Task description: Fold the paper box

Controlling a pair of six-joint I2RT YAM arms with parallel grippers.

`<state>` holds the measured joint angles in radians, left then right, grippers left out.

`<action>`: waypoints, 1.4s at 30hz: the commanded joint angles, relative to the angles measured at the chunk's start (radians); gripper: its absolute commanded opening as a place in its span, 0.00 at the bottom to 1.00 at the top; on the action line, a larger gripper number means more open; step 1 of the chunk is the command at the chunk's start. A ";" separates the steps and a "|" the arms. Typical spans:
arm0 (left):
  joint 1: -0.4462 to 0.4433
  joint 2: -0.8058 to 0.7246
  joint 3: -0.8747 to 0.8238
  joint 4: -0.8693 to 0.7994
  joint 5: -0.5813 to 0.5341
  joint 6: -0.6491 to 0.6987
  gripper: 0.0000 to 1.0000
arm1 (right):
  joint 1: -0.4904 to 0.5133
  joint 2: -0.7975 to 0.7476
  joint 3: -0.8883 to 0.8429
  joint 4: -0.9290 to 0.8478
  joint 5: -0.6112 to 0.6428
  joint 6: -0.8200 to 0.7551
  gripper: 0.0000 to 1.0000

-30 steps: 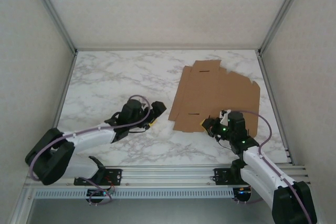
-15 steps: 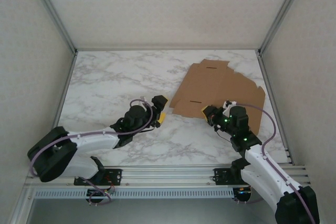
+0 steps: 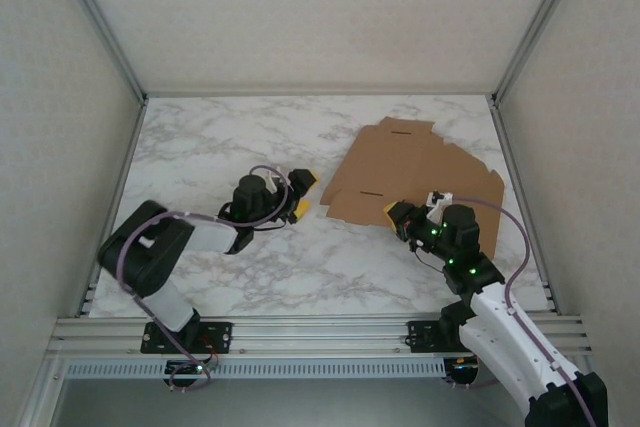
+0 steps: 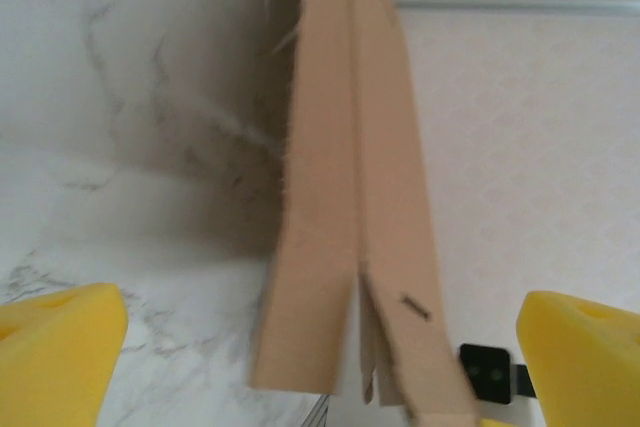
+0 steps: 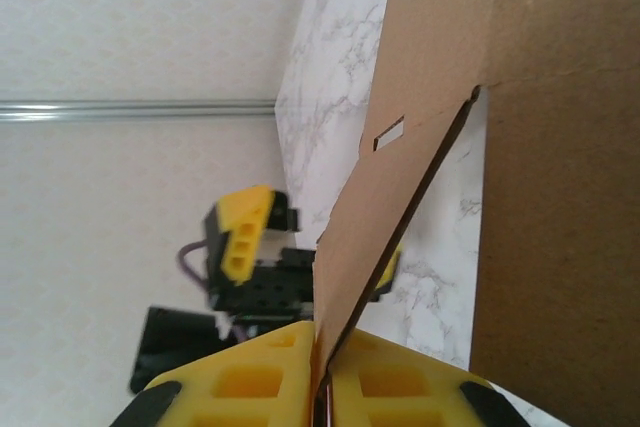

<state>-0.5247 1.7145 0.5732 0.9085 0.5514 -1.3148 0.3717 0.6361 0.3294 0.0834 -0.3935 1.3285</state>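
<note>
Right gripper (image 3: 401, 215) pinches the near edge of the box (image 3: 415, 172), a flat brown die-cut sheet lifted at that edge off the right half of the marble table (image 3: 210, 147). From above, the grip is small and hard to read. The right wrist view settles it: the two yellow pads (image 5: 250, 387) are pressed together on a thin flap that rises edge-on between them. The flap is angled away from the rest of the box (image 5: 560, 147), which fills the right of that view, and it has a small slot cut in it.

The left gripper (image 3: 300, 195) sits just beside the sheet's near left corner, jaws spread wide with nothing gripped between them. Its wrist view adds what the overhead cannot. The yellow fingertips (image 4: 55, 347) stand far apart at the bottom corners, and the cardboard (image 4: 340, 237) shows edge-on and blurred in the gap between them. Whether it touches either finger cannot be told.

The right wrist view also looks past the flap to the left gripper. One yellow finger (image 5: 243, 237) is clear of the cardboard, and the other is partly hidden behind the flap.
</note>
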 commanded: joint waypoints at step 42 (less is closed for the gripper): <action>0.118 -0.292 0.574 -1.053 -0.298 0.619 0.02 | 0.012 -0.100 0.387 -0.762 0.299 -0.419 0.81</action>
<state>-0.4080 1.5215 1.0103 0.2939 0.4999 -0.9642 0.3740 0.5175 0.6636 -0.4885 -0.2211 1.0451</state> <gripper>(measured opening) 0.059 0.808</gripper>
